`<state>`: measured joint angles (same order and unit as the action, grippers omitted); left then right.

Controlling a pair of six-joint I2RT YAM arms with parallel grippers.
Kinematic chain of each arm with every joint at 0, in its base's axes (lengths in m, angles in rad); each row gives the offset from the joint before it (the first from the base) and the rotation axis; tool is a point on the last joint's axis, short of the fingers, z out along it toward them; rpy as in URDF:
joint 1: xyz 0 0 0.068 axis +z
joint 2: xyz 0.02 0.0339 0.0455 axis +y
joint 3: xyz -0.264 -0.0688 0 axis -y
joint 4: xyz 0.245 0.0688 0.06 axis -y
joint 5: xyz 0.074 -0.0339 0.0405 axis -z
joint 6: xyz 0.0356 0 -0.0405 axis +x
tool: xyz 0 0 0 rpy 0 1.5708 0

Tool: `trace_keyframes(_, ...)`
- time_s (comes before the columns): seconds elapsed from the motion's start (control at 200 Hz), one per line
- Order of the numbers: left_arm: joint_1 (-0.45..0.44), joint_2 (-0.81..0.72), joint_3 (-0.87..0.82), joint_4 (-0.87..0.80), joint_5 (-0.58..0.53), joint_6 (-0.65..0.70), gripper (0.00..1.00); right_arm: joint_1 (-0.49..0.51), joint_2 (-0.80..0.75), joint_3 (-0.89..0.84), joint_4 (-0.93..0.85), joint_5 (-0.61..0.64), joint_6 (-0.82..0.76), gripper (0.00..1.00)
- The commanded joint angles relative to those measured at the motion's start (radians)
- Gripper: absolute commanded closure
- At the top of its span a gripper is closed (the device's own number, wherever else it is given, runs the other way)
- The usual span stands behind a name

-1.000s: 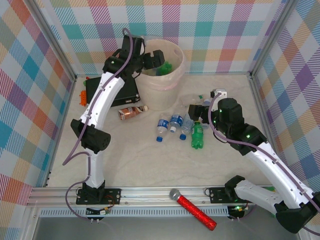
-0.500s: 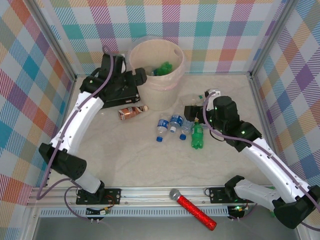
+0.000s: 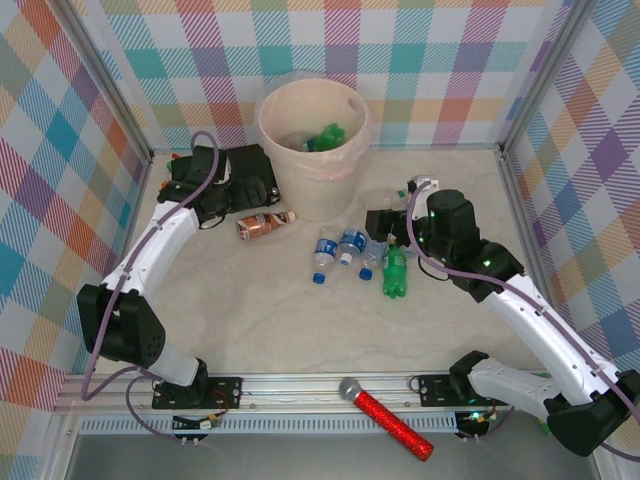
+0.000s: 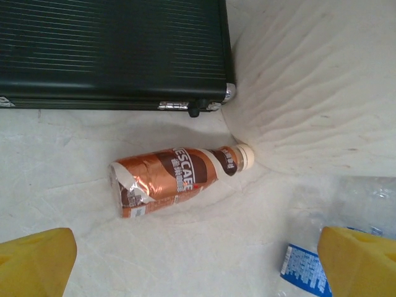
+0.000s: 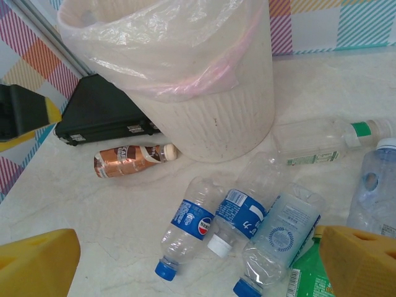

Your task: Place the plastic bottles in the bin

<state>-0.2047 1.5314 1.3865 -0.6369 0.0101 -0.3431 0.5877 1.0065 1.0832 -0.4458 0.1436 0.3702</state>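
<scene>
Plastic bottles lay in a loose cluster on the pale table just in front of the bin. Three clear ones lay side by side, with a green bottle at their right end. A brown-labelled bottle lay on its side, apart from them to the left. Its white cap was just beside the foot of the bin, and a black case sat close behind it. A second green one showed inside the bin above the liner. A clear bottle with a green cap lay at the bin's right side.

The left gripper hung over the brown-labelled bottle, jaws wide apart with nothing between them. The right gripper hung at the right end of the cluster, jaws likewise apart and empty.

The case and bin crowded the far left of the table. The middle and near part lay bare up to the metal rail, where a red glittery microphone rested. Checked walls closed three sides.
</scene>
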Motion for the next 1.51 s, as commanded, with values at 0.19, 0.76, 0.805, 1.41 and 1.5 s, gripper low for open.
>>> trace_keyframes(0.19,0.025,0.167,-0.003,0.141,0.053,0.056,0.00,-0.002,-0.014,0.046,-0.016,-0.040,0.015,0.01)
trace_keyframes(0.76,0.035,0.399,0.085,0.166,0.069,0.161,0.00,-0.002,-0.016,0.053,-0.048,-0.023,-0.009,0.01)
trace_keyframes(0.805,0.036,0.401,0.077,0.167,0.091,0.160,0.00,-0.002,-0.014,0.053,-0.048,-0.019,-0.011,0.01)
trace_keyframes(1.41,-0.023,0.331,-0.045,0.048,0.164,0.128,0.12,-0.002,0.026,0.047,-0.016,-0.015,-0.004,0.01)
trace_keyframes(1.5,-0.034,0.349,-0.043,0.040,0.165,0.129,0.15,-0.002,0.024,0.047,-0.016,-0.015,-0.004,0.01)
